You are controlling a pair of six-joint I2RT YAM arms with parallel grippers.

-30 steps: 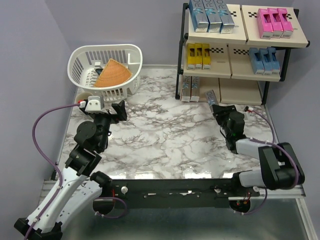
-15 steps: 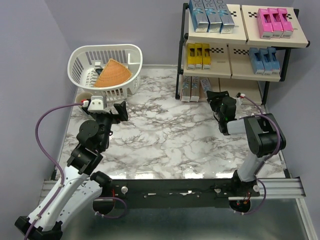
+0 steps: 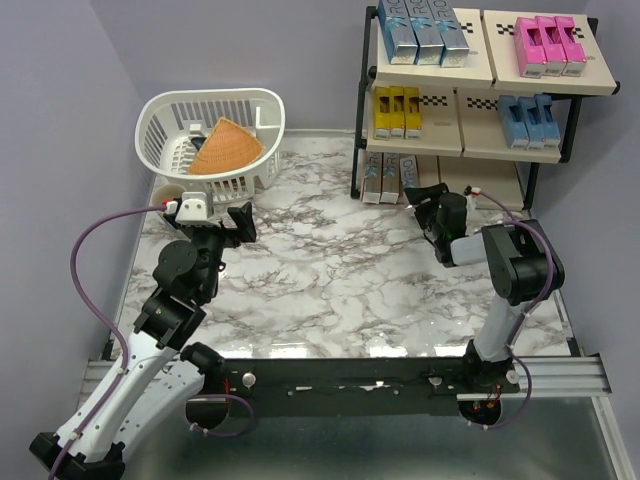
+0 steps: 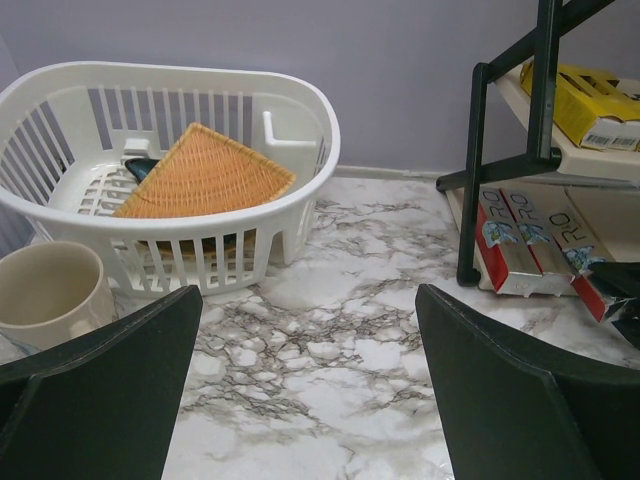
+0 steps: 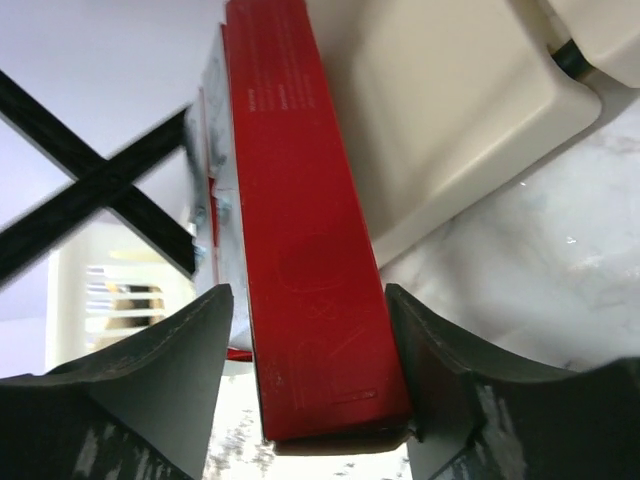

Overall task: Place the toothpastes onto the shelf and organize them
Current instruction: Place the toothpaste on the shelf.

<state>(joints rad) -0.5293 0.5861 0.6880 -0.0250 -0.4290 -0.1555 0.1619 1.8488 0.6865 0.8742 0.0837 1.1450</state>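
Right wrist view: the right pincer (image 5: 308,300) brackets a red toothpaste (image 5: 310,200) at the shelf (image 3: 480,182)'s bottom tier, 1 o'clock; whether it grips, I cannot tell. Likely the placing step; next, release and back out straight. Three each: silver-blue (image 3: 424,30), pink (image 3: 547,45), yellow (image 3: 396,110), light blue (image 3: 528,120), and red, counting this one. At 9 o'clock the left pincer (image 4: 310,295) gapes wide.
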